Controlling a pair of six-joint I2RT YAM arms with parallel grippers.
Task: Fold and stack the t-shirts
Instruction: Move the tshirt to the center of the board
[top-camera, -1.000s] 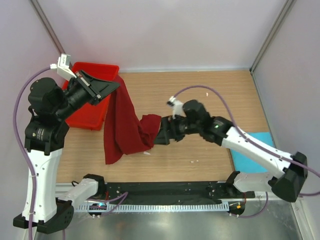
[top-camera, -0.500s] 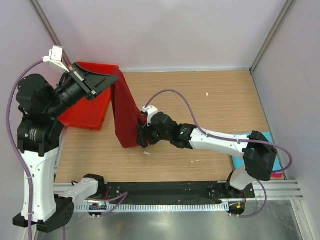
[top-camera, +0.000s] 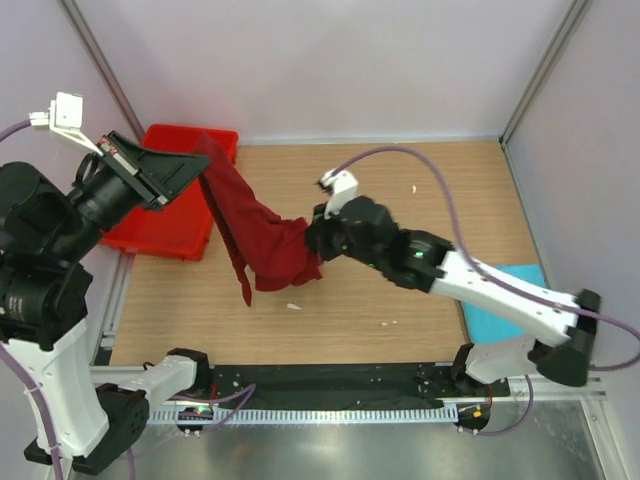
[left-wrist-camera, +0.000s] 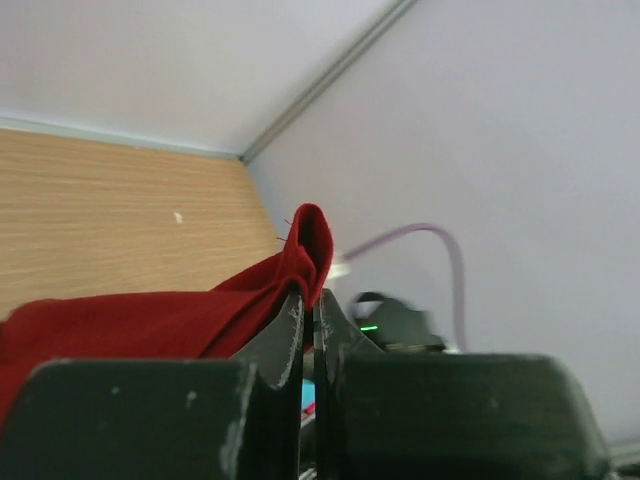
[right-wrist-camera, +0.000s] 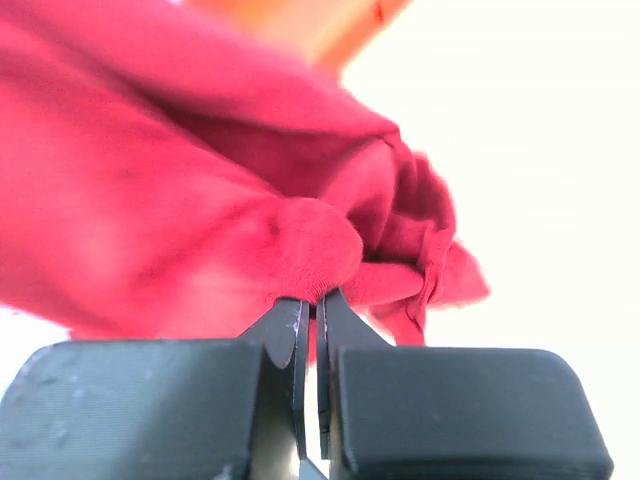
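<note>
A dark maroon t-shirt (top-camera: 262, 240) hangs stretched between both arms above the wooden table (top-camera: 400, 190). My left gripper (top-camera: 200, 162) is raised at the upper left, over the red tray, and is shut on one end of the shirt (left-wrist-camera: 300, 245). Lower and to the right, my right gripper (top-camera: 312, 238) is shut on the bunched other end (right-wrist-camera: 330, 260). A loose flap of the shirt dangles toward the table at the lower left. A turquoise t-shirt (top-camera: 505, 300) lies flat at the table's right edge, partly hidden under the right arm.
A bright red plastic tray (top-camera: 160, 215) sits at the table's back left corner, partly beneath the left arm. White walls and a metal post close in the back and sides. A few small white specks lie on the wood.
The right gripper closed on the shirt's lower part and rose up and rightward with it. The left arm lifted further to the upper left, so the shirt now stretches between them.
</note>
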